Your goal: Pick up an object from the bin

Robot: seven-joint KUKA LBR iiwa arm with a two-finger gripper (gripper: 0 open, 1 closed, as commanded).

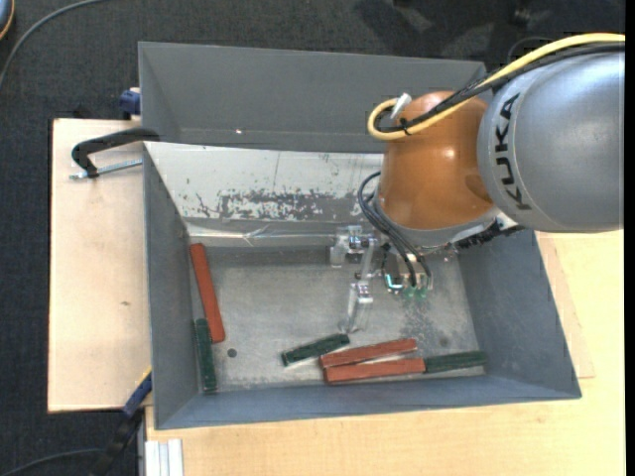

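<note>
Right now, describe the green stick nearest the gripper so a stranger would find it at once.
Look along the bin's front wall to the two red sticks lying side by side. The green stick lies at their left ends, below the gripper. Unlike the left green stick and the right green stick, it lies slanted, mid-floor.

matt grey metal bin (298,92), floor scuffed; glossy orange wrist cover (437,177).
</note>
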